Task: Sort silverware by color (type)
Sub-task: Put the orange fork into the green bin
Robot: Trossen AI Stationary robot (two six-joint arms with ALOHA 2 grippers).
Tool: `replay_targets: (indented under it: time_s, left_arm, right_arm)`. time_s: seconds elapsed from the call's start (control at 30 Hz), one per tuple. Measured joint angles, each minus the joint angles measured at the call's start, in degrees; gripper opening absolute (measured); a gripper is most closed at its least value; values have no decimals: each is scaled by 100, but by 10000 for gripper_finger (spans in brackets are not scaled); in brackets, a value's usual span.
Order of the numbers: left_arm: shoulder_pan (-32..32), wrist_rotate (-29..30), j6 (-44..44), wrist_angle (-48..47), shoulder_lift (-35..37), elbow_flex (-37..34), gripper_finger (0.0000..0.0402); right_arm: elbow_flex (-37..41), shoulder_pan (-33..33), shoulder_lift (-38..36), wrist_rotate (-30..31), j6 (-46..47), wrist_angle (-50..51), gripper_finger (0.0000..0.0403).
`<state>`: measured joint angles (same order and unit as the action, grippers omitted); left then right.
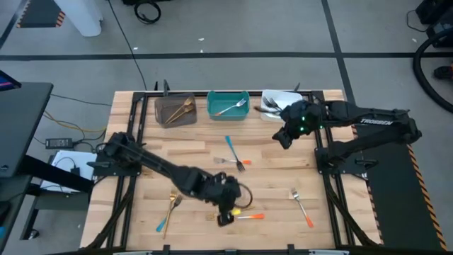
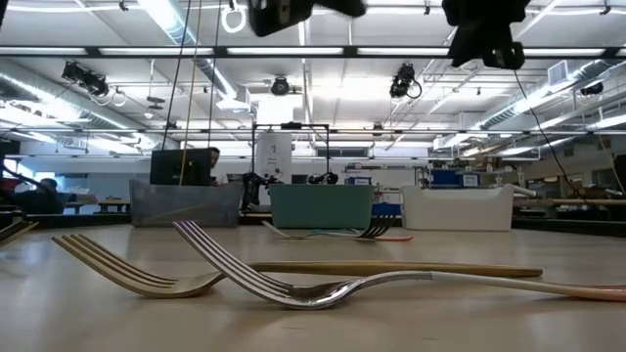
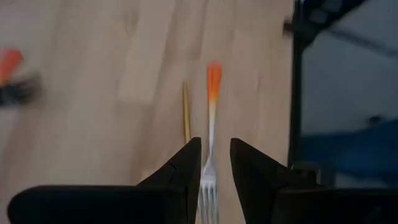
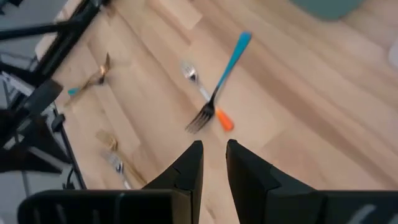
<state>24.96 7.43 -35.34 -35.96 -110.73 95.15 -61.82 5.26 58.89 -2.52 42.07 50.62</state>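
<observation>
My left gripper [image 1: 225,216] [image 3: 216,155] hovers open above a silver fork with an orange handle [image 3: 211,118] [image 1: 246,216] near the table's near edge. Its fingers stand narrowly on either side of the fork's head without touching it. A gold utensil [image 3: 186,112] lies flat alongside that fork. The low view shows the same fork [image 2: 323,288] and a gold fork [image 2: 137,274] lying on the wood, with my left gripper [image 2: 293,12] well above them. My right gripper [image 1: 283,134] [image 4: 214,155] hangs open, in the air, beside the white bin [image 1: 277,106].
At the far edge stand a brown bin [image 1: 175,111] with gold utensils, a teal bin [image 1: 228,105] with an orange-handled fork, and the white bin with forks. On the table lie crossed teal- and orange-handled forks [image 1: 233,154], a gold and teal pair [image 1: 168,209], and another orange-handled fork [image 1: 302,207].
</observation>
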Motion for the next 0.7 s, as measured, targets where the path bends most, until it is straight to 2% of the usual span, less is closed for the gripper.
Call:
replay_targets:
  time_s: [0.17,0.3,0.7]
  left_arm:
    - [270,74,-36,344,-521,-4,96]
    - [300,236,-98,542,-863,-2,95]
    - [263,206,112,833,-1414,0,95]
  right_arm:
    - [116,-725,0,419,413,17,77]
    - [229,-1065,2,621,491,18,77]
    - [259,-1348,2,896,489,8,77]
